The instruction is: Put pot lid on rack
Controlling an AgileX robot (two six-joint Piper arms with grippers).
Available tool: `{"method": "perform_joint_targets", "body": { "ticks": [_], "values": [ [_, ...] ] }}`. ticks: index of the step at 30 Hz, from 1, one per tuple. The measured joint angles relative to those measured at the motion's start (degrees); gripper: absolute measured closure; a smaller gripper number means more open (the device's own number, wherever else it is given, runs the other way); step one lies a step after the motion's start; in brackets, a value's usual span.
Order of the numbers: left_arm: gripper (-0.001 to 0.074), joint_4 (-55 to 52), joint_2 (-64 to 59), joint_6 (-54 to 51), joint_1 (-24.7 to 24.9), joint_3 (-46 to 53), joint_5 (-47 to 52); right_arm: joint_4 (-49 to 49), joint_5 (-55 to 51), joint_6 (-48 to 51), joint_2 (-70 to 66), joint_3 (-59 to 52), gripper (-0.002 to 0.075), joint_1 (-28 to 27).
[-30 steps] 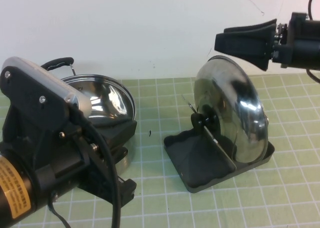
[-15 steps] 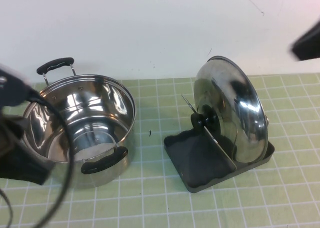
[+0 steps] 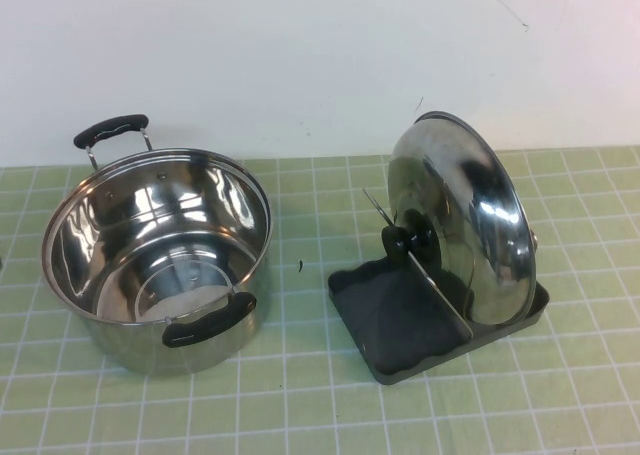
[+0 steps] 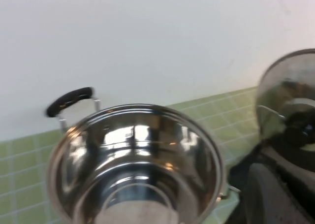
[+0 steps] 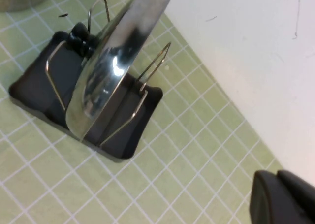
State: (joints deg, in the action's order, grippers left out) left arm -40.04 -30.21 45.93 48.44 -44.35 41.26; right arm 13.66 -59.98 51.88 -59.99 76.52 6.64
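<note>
The pot lid (image 3: 462, 210), shiny steel with a black knob (image 3: 408, 243), stands upright on edge in the rack (image 3: 392, 320), held between its wire loops. Neither arm shows in the high view. In the right wrist view the lid (image 5: 114, 66) stands in the rack (image 5: 30, 90), and my right gripper (image 5: 276, 180) is shut and empty, well away from them near the wall. In the left wrist view my left gripper (image 4: 266, 184) is a blurred dark shape beside the pot, with the lid (image 4: 290, 88) beyond it.
A deep steel pot (image 3: 160, 245) with two black handles stands open on the left of the green tiled mat; it also fills the left wrist view (image 4: 133, 160). A white wall runs along the back.
Both arms have pulled back out of the high view, the left off to the left and the right off to the right. The lid stays in the rack, unmoved.
</note>
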Motion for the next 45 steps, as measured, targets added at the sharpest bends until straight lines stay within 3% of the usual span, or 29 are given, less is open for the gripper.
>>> {"method": "perform_joint_targets", "body": {
  "ticks": [7,16,40,45],
  "values": [
    [0.0736,-1.29,7.95,0.21,0.0,16.22,-15.63,0.18,17.87,2.01,17.17,-28.05,0.072,0.0],
    [0.0736,-5.02,9.17,0.31,0.0,25.96,-21.36,5.79,23.01,2.04,32.5,-49.55,0.072,0.0],
    [0.0736,-5.47,9.2,0.72,0.0,26.4,-21.66,7.84,23.42,1.7,35.67,-52.98,0.0726,0.0],
    [0.0736,-2.12,13.59,-0.64,-3.36,26.4,-14.08,7.88,23.31,1.7,35.67,-52.98,0.0726,0.0]
  ]
}}
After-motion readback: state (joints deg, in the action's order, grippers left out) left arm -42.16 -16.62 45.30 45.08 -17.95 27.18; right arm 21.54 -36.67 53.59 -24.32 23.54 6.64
